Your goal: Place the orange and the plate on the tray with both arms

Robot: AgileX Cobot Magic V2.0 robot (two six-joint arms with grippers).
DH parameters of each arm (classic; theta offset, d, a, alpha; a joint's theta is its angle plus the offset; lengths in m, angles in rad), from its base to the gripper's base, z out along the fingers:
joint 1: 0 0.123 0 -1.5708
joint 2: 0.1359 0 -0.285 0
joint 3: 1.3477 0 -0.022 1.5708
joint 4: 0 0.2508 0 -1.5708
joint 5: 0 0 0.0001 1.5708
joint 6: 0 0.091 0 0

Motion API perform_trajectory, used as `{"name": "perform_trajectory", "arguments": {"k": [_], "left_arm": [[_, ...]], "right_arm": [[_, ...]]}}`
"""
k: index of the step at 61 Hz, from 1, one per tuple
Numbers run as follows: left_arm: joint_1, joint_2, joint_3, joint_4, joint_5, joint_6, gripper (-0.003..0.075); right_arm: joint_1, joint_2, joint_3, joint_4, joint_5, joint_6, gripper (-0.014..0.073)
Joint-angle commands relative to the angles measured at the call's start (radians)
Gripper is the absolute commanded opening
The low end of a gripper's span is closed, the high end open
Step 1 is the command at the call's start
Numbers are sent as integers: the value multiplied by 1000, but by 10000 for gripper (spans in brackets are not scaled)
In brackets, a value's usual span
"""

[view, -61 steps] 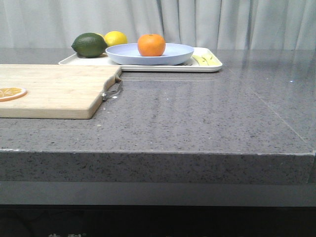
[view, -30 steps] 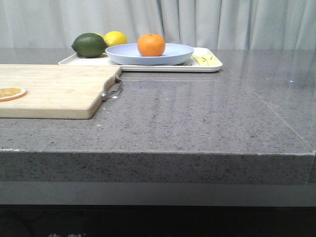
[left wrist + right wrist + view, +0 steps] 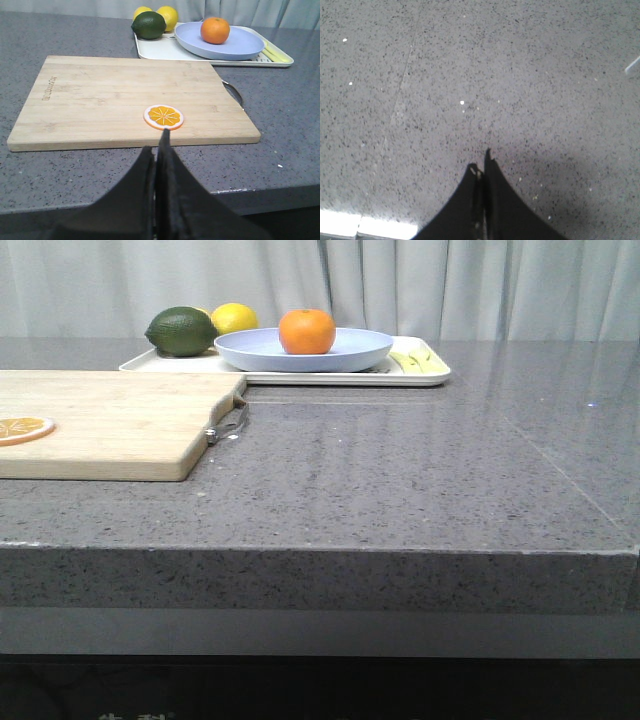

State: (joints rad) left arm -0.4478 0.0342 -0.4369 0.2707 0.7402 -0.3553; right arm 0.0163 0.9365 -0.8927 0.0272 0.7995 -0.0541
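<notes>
The orange (image 3: 306,330) sits in the pale lavender-blue plate (image 3: 350,352), and the plate rests on the cream-white tray (image 3: 425,374) at the far side of the counter. All three also show in the left wrist view: the orange (image 3: 215,30), the plate (image 3: 240,49), the tray (image 3: 155,49). My left gripper (image 3: 157,142) is shut and empty, held over the counter's near edge in front of the cutting board. My right gripper (image 3: 481,162) is shut and empty over bare grey counter. Neither gripper shows in the front view.
A wooden cutting board (image 3: 120,420) with a thin orange slice (image 3: 22,427) lies at the near left; the slice also shows in the left wrist view (image 3: 163,116). A dark green fruit (image 3: 181,330) and a lemon (image 3: 234,317) sit at the tray's left end.
</notes>
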Motion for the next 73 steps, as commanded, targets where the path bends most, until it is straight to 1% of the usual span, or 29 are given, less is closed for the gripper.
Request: {"name": "perform_trajectory", "arguments": {"k": [1,12,16,23,29,37,73], "left_arm": [[2,13,-23,6,-74,-10,-18],[2,13,-23,6,-74,-10,-18],[2,13,-23,6,-74,-10,-18],[2,13,-23,6,-74,-10,-18],[2,13,-23,6,-74,-10,-18],[2,13,-23,6,-74,-10,-18],[2,13,-23,6,-74,-10,-18]], "right_arm": [[-3,-123,107,-6,-181,-15,-112],[-3,-373,345,3,-360,-15,-112],[-3,-477,417,4,-405,-15,-112],[-3,-618,487,4,-449,-15,-112],[-3,-705,515,4,-456,-15,-112],[-3,-743,518,4,-453,-15,-112],[-3,-742,518,4,-449,-15,-112]]}}
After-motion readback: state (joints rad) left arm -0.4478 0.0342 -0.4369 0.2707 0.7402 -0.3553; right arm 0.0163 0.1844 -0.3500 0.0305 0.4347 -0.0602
